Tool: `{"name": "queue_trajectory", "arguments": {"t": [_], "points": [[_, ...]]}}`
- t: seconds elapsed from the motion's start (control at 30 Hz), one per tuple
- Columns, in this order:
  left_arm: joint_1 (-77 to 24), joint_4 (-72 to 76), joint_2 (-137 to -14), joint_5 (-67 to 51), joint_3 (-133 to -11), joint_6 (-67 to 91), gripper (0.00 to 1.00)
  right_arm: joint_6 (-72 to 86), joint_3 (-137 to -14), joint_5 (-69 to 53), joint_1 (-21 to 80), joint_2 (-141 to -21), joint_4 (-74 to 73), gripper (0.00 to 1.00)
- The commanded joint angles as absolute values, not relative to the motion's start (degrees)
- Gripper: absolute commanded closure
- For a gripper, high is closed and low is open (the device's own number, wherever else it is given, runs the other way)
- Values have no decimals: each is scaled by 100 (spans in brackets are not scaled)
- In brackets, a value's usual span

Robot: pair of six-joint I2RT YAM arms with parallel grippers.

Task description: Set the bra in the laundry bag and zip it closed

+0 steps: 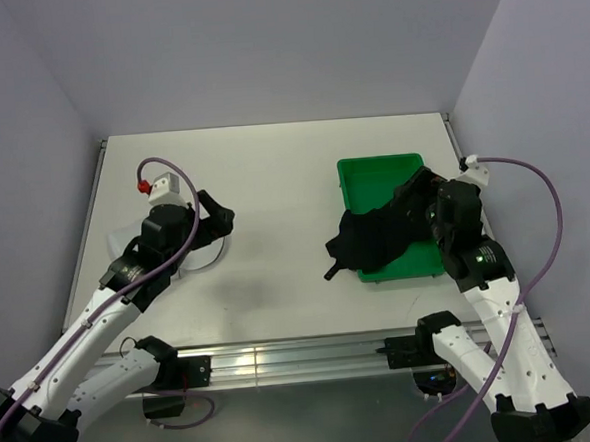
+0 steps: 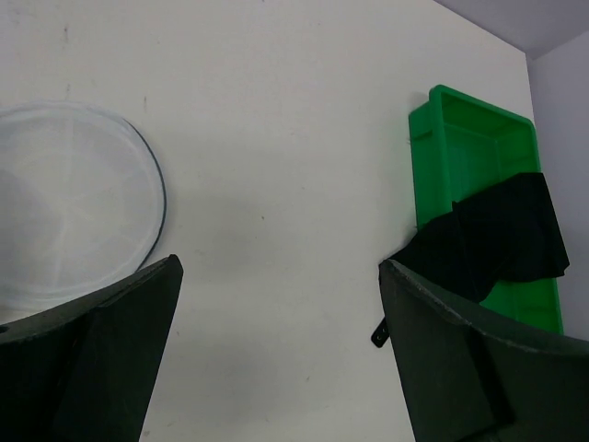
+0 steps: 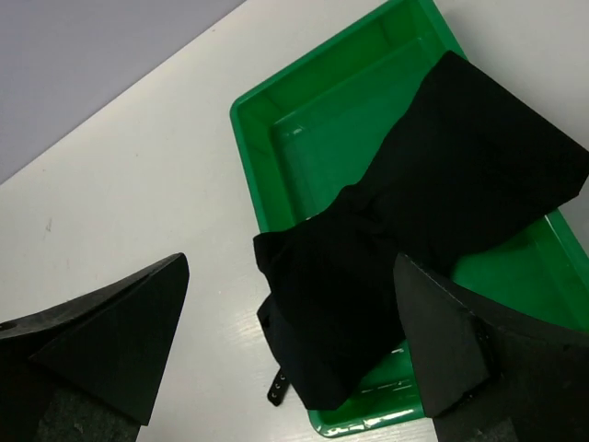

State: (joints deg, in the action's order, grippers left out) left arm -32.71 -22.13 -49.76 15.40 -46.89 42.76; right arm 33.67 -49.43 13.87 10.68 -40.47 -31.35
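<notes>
Pickup step. Your right hand [image 3: 290, 267] is wide open above the bra [image 3: 405, 230], which is draped over the green tray [image 3: 317, 138] rim. Left hand [image 2: 281, 269] is wide open by the laundry bag [image 2: 64, 203]. Next: descend, pinch fabric.

The laundry bag [image 2: 74, 212] is cut off by the left wrist picture's edge and largely hidden under the left arm [image 1: 166, 239] from above; the tray [image 3: 322, 147] is partly covered by the bra [image 3: 405, 230]

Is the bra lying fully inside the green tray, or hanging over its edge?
Hanging over. The bra drapes across the rim of the green tray: one part lies inside, the rest and a strap end lie on the table.
</notes>
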Motion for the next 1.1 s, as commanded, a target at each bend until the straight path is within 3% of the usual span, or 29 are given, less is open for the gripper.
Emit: {"name": "queue_trajectory", "arguments": {"t": [0.0, 0.5, 0.8, 1.07], "points": [[-3270, -2355, -4782, 1863, -5053, 4114, 3, 3323, -5115, 1363, 1037, -4156, -2839, 0], [-3261, -2900, -4342, 2417, -5563, 3674, 1, 3287, -5826, 1335, 1581, -6336, -2557, 7], [-3261, -3059, -4157, 2558, -5511, 3577, 1, 3822, -5450, 2601, 1433, -5960, -3102, 5], [-3261, -2936, -4131, 2426, -5177, 3568, 1, 4016, -4931, 1812, 177, -5722, -3629, 5]]}}
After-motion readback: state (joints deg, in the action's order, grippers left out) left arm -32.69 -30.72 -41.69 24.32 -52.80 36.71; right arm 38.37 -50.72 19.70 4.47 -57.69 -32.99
